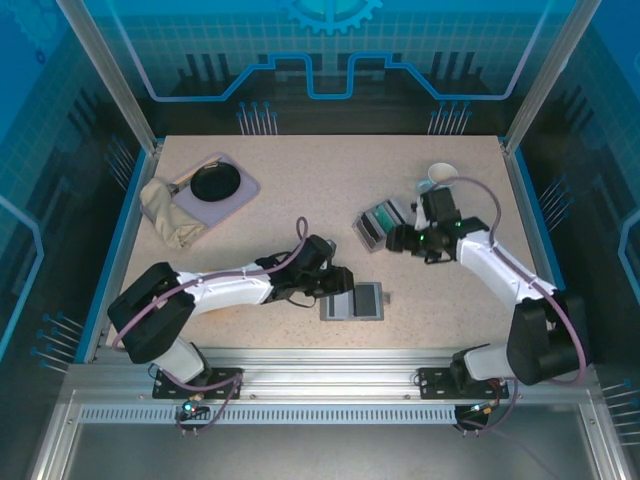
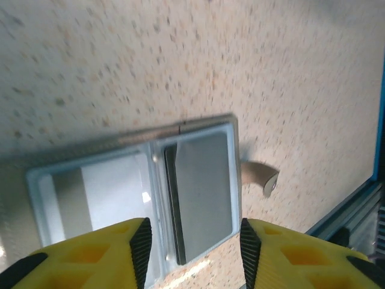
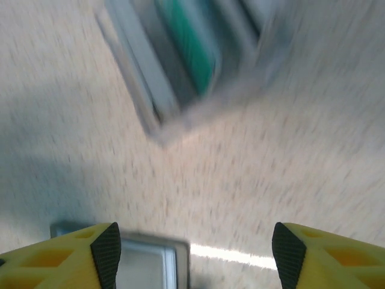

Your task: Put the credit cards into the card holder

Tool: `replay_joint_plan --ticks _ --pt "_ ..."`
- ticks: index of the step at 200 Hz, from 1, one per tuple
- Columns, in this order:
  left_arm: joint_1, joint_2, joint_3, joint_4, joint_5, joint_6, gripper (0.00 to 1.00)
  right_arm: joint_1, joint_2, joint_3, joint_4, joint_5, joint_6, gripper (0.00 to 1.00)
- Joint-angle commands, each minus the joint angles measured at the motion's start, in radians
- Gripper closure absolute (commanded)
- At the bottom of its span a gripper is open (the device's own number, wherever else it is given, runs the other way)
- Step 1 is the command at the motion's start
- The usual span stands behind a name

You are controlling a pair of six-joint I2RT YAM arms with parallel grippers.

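The left gripper (image 2: 195, 244) hangs low over the card holder (image 2: 201, 192). Its yellow fingers (image 2: 90, 259), tipped with black pads, are parted to a middling gap and grip nothing. The single holder lies open and flat on the speckled table (image 2: 180, 54), directly beneath the fingers and just ahead of them. In the wrist view it shows one pale-blue half on the left and one dark half on the right. A small grey tab (image 2: 260, 174) sticks out from the dark half's outer edge.

The right gripper (image 3: 198, 253) stands wide and empty over bare tabletop. The clear slotted box (image 3: 174, 90) is ahead of it, and a corner of the holder shows beside one finger. From above, this gripper sits just beside the box, while the holder lies apart from it, nearer the arms' bases and in front of the left arm.

The credit cards (image 3: 189, 48) stand on edge in the box's slots and show as teal-green, black, grey and white. The wrist view is blurred and the overhead view too small to count them or to read any print.

Beyond the box, one white mug (image 1: 440, 175) stands near the table's far right. Well apart at the far left, one lavender mat (image 1: 240, 195) carries one round black dish (image 1: 213, 181). One beige cloth (image 1: 168, 215) lies bunched against the mat's near-left edge.
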Motion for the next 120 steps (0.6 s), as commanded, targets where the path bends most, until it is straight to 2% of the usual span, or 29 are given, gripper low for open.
replay_joint_plan --ticks 1,52,89,120 --pt "0.051 -0.027 0.011 -0.016 0.002 0.027 0.52 -0.038 0.116 0.11 -0.03 0.048 -0.096 0.29" --pt "0.126 -0.034 0.009 0.009 0.046 0.014 0.48 -0.069 0.416 0.39 -0.082 0.059 -0.178 0.28" --pt "0.146 -0.026 0.008 0.027 0.06 -0.008 0.45 -0.079 0.581 0.546 -0.158 -0.176 -0.252 0.28" --pt "0.172 0.001 0.014 0.049 0.092 -0.021 0.45 -0.07 0.606 0.54 -0.142 -0.395 -0.289 0.32"
